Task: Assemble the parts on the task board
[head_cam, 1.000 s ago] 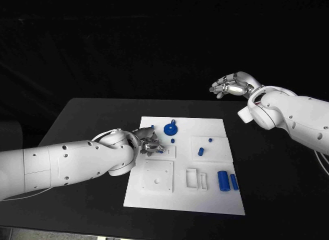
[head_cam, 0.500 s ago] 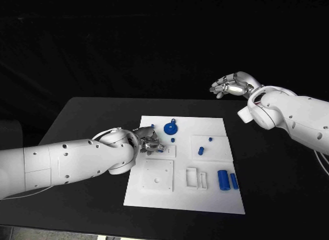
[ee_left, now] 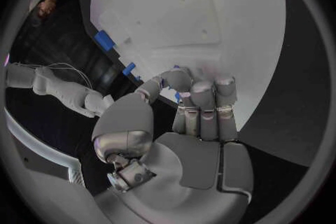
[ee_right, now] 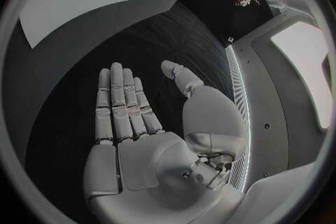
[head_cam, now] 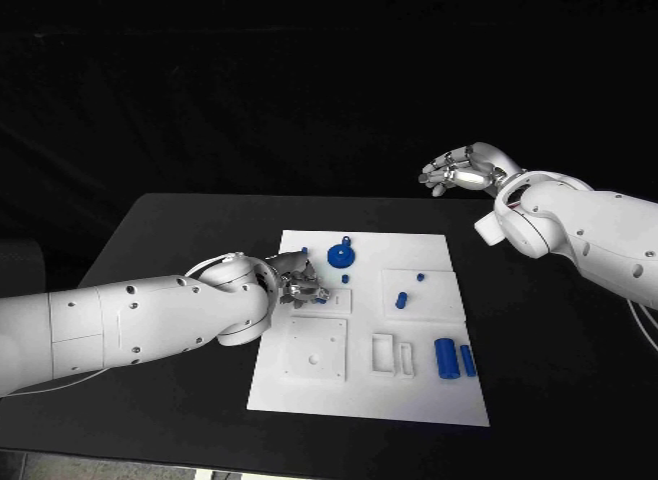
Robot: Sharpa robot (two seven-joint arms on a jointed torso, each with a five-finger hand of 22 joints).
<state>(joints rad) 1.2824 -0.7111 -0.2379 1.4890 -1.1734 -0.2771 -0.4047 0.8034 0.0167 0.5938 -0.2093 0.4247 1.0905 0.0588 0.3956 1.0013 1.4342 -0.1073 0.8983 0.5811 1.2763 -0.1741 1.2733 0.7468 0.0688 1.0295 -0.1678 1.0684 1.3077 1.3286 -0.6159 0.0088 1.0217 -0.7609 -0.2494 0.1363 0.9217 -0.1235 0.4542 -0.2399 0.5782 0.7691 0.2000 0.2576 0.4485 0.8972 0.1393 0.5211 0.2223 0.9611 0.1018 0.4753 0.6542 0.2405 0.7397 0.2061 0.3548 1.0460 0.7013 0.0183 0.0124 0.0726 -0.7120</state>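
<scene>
The task board holds mostly loose parts — our left hand pinches one near its left edge, our right hand raised, flat, empty — so we judge little assembled.

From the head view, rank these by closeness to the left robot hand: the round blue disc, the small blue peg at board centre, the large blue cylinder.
Measured from the left robot hand:
1. Round blue disc, just beyond it near the board's far edge.
2. Small blue peg, mid-board toward the right.
3. Large blue cylinder, near the board's right, nearer edge.
</scene>
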